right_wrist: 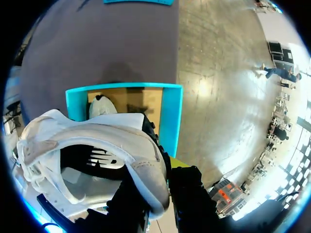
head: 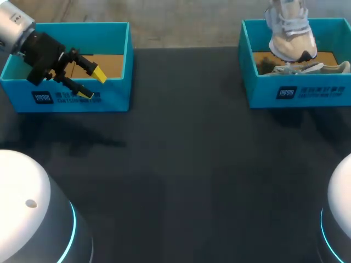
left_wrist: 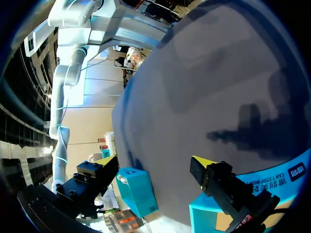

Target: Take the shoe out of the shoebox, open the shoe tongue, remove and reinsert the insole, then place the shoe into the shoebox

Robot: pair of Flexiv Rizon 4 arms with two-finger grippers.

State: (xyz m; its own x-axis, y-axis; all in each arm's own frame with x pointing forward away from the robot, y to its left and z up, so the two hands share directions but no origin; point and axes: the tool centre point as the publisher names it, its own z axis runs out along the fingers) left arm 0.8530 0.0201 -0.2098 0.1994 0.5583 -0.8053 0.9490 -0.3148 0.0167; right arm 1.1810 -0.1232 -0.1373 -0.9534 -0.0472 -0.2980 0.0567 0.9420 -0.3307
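Currently, two open teal boxes stand on the dark table (head: 181, 164), both along its far edge.

1. Left shoebox (head: 109, 96): located at the far left corner. Its brown cardboard floor (head: 107, 61) is exposed. The left gripper (head: 92, 84) hangs over the box's front wall, pointing toward the table's middle. Its two yellow-tipped fingers are spread wide, with nothing between them. The left wrist view shows the same front wall directly under one finger.

2. Right shoebox (head: 299, 90): located at the far right corner. It contains one pale shoe (head: 315, 68) lying on its side on the cardboard floor, close to the front wall.

3. Held shoe (head: 290, 33): a white laced sneaker, suspended above the right shoebox with its toe pointing down toward the box's interior. In the head view its lowest part overlaps the box's opening. Whether it touches the shoe below cannot be determined.

4. Right gripper (right_wrist: 158, 179): visible in the right wrist view only. Its fingers clamp the held shoe at the heel collar, one finger inside the opening and one outside. Beyond the shoe, that view looks down into the right shoebox, where part of the second shoe shows.
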